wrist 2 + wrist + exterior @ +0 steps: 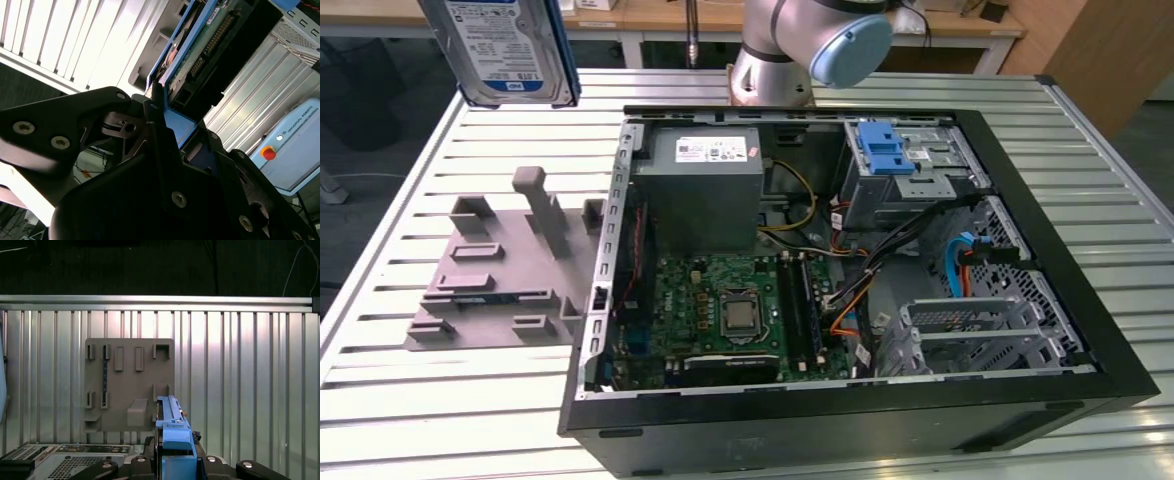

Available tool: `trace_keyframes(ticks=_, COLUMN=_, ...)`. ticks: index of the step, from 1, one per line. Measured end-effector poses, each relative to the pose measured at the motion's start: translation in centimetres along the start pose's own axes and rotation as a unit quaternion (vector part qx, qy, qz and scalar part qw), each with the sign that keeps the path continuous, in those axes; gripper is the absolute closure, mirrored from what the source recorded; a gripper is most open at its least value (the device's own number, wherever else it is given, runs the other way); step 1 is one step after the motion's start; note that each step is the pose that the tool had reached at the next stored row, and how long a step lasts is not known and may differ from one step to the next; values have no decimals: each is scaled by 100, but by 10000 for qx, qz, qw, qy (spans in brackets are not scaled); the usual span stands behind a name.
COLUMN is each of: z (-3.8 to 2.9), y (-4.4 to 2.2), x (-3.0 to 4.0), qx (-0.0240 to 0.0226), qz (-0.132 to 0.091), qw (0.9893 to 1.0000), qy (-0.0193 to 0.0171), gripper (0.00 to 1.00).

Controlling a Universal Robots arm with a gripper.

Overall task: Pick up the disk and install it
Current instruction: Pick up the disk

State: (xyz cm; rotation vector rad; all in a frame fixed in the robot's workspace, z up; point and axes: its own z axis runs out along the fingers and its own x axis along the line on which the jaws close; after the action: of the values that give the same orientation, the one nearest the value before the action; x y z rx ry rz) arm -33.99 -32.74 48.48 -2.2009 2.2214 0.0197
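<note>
**Pincer** (172, 120): closed on the disk (210, 35), clamped at one end across its blue rail (175, 127). Most of the disk's length juts out past the grip with nothing under it.

**Disk, location:** aloft at the far corner of the slatted table (400, 400), on the exterior view's left, label side showing. It touches nothing but the pincer. In the first wrist view it appears edge-on over the grey holder plate (130, 385), apart from it.

**Holder plate:** lies flat on the table just beside the open computer case (854, 420), on the exterior view's left of it.

**Case contents:**
- a silver drive cage (907, 180) with a blue latch (883, 150) at the far corner on the exterior view's right
- a grey power supply box (707, 190) next to the cage
- loose cables (961, 265) draped near the cage
- a motherboard (720, 300) lying nearer the camera

**Hazards, as judged:**
- The end grip leaves a long overhang. A quick swing or a knock could twist the disk between the fingers or work it loose, and it would then fall on the table or the motherboard.
- The case's raised rim stands between the disk and the cage. Too low a crossing would strike it.
- The rails probably need to meet the cage squarely, and a tilted disk would likely jam.
- The cables beside the cage could snag the overhanging end.
</note>
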Motion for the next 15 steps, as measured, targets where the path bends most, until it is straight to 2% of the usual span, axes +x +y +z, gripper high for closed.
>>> trace_keyframes(ticks=15, z=0, y=-78, x=-1, qx=0, qz=0, qw=10000, qy=0, gripper=64)
